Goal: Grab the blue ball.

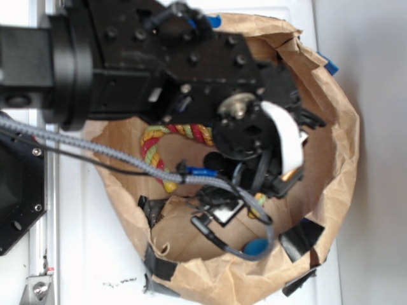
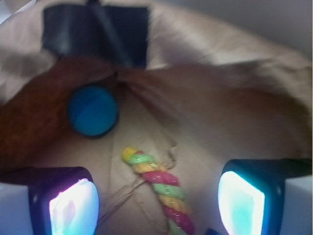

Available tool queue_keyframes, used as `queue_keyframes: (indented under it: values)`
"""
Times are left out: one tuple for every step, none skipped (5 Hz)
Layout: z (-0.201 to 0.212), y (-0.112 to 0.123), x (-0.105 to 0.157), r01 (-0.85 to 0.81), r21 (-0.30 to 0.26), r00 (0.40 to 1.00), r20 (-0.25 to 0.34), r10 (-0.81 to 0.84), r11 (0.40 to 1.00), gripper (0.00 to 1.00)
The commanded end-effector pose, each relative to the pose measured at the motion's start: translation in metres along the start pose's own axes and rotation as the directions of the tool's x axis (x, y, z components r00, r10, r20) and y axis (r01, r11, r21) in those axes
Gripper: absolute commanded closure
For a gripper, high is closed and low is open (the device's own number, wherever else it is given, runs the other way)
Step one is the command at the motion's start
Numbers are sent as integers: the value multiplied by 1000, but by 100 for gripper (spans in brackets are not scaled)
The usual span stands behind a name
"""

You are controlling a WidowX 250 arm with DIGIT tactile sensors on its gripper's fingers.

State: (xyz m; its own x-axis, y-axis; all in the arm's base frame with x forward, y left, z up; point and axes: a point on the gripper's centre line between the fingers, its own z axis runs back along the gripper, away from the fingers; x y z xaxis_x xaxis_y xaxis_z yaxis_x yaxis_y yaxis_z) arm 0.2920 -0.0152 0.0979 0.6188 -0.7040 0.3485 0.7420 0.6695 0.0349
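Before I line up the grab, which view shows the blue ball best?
The wrist view: the blue ball sits whole and unobstructed on the paper bag floor, ahead and left of the open claw. The exterior view shows only a sliver behind cables.

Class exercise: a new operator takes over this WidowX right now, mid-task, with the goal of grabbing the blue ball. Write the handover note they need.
Gripper: open, empty, both fingers apart inside the paper bag.
Blue ball: lies on the bag floor against the wall, ahead of the fingers and off to the left in the wrist view; nothing touches it. In the exterior view it shows at the bag's near edge.
Coloured rope: lies between the fingers, closer than the ball, so a close now would likely catch the rope.
Done: arm is in the bag.
Left: line up on the ball, close, lift.
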Motion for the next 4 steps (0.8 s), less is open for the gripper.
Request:
queue_keyframes:
  values:
    - [-25, -24, 16, 160, -69, 987, 25, -159, 985, 0]
    - [-47, -38, 22, 220, -74, 975, -12, -221, 973, 0]
    - [-54, -46, 27, 252, -106, 968, 43, -249, 962, 0]
    - [-53, -49, 30, 306, -153, 949, 125, -289, 940, 0]
